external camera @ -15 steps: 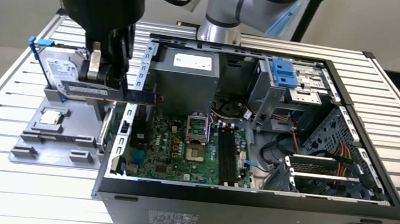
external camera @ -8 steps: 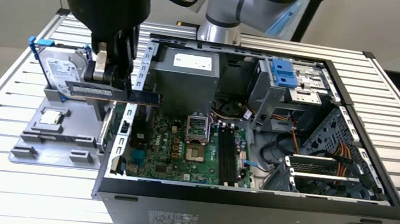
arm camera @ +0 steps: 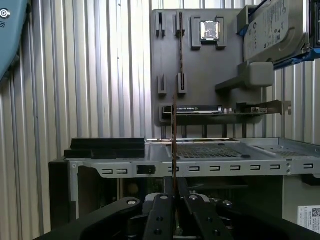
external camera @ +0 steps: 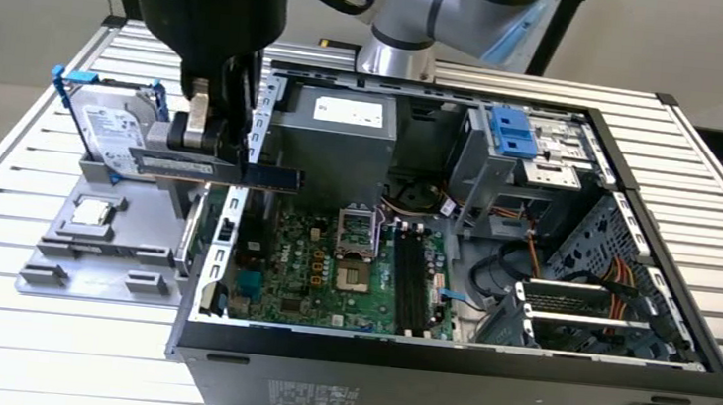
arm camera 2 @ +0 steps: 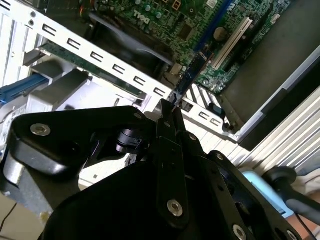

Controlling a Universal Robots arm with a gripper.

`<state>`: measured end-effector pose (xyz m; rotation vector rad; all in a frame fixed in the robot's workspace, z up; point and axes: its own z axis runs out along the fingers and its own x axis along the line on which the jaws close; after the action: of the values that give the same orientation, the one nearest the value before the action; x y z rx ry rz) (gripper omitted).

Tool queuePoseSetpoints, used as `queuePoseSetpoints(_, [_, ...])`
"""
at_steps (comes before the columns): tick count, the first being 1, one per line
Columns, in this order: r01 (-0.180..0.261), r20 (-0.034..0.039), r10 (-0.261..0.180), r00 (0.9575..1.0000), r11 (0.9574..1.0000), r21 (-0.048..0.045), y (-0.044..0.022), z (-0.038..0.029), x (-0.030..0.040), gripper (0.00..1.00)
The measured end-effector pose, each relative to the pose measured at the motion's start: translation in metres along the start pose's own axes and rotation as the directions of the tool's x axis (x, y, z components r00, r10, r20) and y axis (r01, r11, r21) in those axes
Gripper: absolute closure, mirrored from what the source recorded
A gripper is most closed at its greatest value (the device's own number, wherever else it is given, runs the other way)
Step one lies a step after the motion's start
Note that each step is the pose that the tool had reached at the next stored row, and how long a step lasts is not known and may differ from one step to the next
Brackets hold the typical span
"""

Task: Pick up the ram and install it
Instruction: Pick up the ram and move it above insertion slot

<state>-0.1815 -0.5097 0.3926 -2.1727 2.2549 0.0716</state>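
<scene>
Currently the ram point(external camera: 272, 175) is pinched near mid-length by the pincer point(external camera: 207, 151), whose fingers are pressed against its faces. It is held level in the air, with the computer case point(external camera: 453, 363) wall just below the pincer. The arm is pointed straight down.

— what's everything resting on?
— a counter point(external camera: 1, 357) of pale metal slats, its grooves running from the exterior view's left to its right.
— and straight on it?
— two things. a black computer case point(external camera: 449, 395) lies on its side with the open face up, covering the middle and the exterior view's right of the counter.
— the other?
— a flat grey parts tray point(external camera: 118, 254), on the exterior view's left, just beside the case's wall; i can't tell whether they touch. in the first wrist view the tray point(arm camera: 200, 80) lies flat on the slats beyond the case's rim.
</scene>
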Motion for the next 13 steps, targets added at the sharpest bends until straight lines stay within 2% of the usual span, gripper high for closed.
queuePoseSetpoints(13, [0.0,-0.0001,0.0,1.0,1.0,-0.0001,-0.0179,-0.0005,-0.0007,1.0])
